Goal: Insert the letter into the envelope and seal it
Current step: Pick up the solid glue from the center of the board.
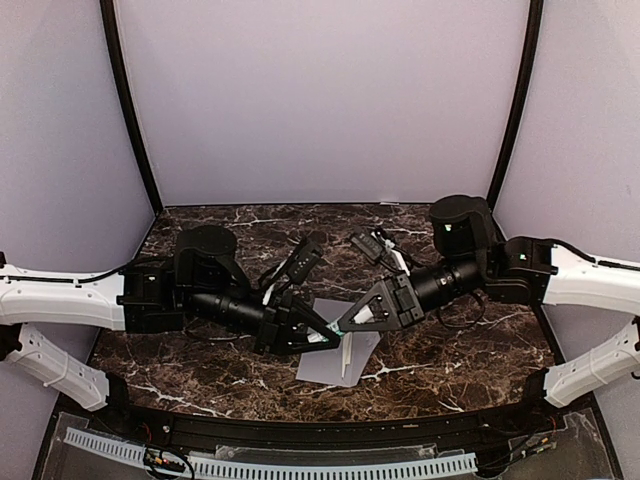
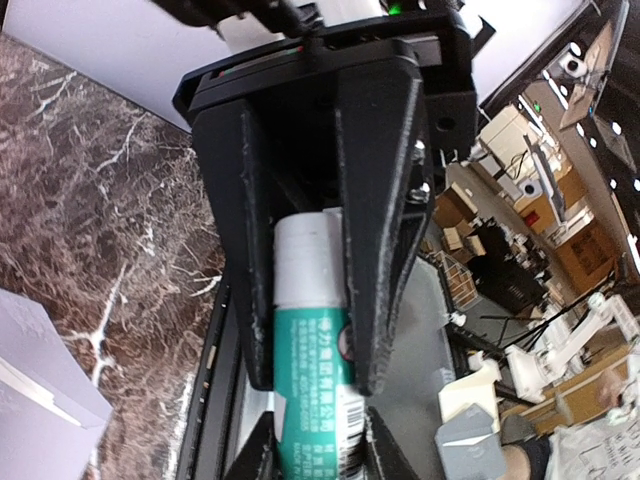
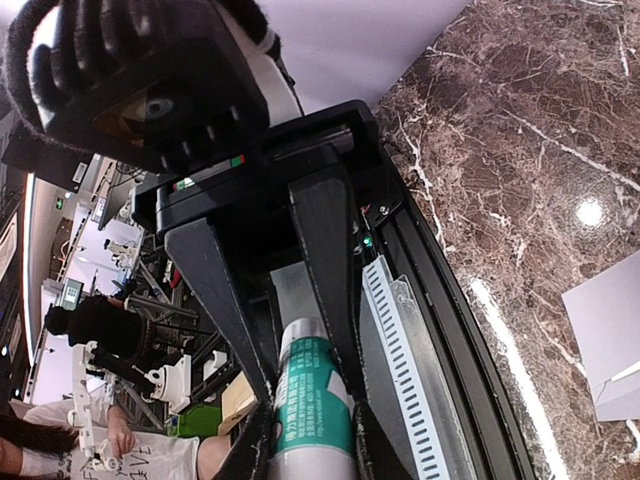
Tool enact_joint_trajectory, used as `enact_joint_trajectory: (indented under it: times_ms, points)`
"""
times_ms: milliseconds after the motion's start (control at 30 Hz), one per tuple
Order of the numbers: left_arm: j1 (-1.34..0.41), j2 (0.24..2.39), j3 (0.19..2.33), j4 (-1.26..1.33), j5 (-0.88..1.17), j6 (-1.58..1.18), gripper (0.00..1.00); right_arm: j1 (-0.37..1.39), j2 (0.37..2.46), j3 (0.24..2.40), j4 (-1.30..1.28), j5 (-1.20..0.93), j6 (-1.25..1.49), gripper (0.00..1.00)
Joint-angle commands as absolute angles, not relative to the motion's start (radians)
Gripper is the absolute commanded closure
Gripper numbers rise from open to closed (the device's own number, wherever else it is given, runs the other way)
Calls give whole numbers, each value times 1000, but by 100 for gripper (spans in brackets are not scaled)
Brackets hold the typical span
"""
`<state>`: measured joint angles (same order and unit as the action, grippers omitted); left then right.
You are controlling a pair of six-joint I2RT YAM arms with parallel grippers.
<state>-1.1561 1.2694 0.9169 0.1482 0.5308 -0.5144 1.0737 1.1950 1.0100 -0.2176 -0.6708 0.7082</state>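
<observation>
Letter, the narrow pale folded paper strip (image 1: 346, 358), lies on the flat grey paper envelope (image 1: 322, 368) at lower centre of the top view; whether it is tucked inside I cannot tell. Just above it my left gripper (image 2: 315, 380) pinches the white end of the green-and-white glue stick tube (image 2: 310, 330), and my right gripper (image 3: 305, 395) clamps its green body. I judge this is a handover: grip firmly with the left, then open the right to let go
</observation>
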Motion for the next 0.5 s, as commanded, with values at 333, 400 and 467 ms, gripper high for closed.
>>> enact_joint_trajectory:
  times_ms: [333, 400, 467]
  points:
    - [-1160, 1191, 812, 283, 447, -594, 100, 1082, 1091, 945, -42, -435, 848, 29]
    - [-1160, 1176, 798, 290, 428, -609, 100, 1078, 1060, 894, 33, -406, 902, 29]
    - [-1160, 1167, 786, 293, 414, -621, 100, 1078, 1047, 854, 88, -400, 936, 35]
